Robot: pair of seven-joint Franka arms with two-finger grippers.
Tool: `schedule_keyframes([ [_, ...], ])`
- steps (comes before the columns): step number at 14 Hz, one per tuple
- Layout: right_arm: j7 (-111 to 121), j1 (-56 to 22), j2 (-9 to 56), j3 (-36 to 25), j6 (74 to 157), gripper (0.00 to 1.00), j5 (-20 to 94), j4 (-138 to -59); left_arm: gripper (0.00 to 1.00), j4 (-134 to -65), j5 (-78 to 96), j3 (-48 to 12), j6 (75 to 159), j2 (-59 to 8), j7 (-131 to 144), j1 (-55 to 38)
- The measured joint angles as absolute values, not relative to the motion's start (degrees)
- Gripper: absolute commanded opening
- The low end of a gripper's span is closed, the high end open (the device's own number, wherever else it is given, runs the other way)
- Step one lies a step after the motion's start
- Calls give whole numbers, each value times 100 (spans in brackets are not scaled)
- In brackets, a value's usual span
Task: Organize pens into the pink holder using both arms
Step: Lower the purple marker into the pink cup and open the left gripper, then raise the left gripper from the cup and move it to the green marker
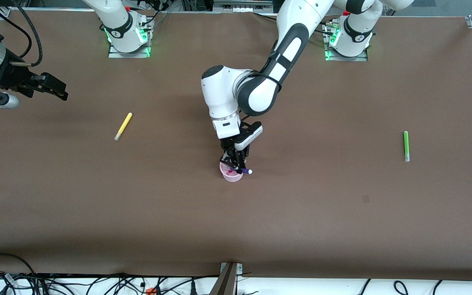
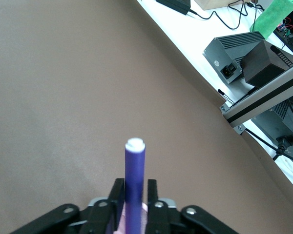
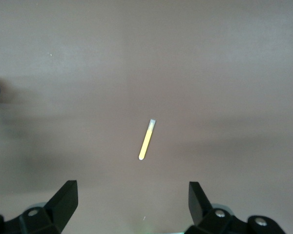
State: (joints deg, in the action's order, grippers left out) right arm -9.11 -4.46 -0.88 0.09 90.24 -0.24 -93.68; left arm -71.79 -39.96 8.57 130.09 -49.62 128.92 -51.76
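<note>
Centrally, left gripper [image 1: 236, 166] pinches white-capped dark purple pen [image 1: 242, 170] over pink holder [image 1: 232, 175].

Arms: white rounded shells, dark grey joint bands.
Bases: square plates, green lights, black ring marks.
Left tool [image 1: 236, 166]: black, slim fingers, white wrist camera block.
Right tool [image 1: 57, 88]: black, silver cylinder, looping black cables.

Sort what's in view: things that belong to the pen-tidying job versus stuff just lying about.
Job:
purple pen, in left end effector over pink holder
yellow pen
green pen
right end effector, open, waiting

Lying about:
grey boxes off the table
cables
</note>
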Motion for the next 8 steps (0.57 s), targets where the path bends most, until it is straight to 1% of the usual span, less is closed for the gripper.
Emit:
schedule_keyframes([
  [5, -913, -449, 55, 10, 9006, 100, -46, -9237, 100, -7108, -3996, 961, 13004, -4952, 12850, -5177],
  [8, -913, -475, 135, 17, 9011, 100, -47, -9175, 100, -6912, -3900, 1090, 12836, -4752, 12554, -5019],
])
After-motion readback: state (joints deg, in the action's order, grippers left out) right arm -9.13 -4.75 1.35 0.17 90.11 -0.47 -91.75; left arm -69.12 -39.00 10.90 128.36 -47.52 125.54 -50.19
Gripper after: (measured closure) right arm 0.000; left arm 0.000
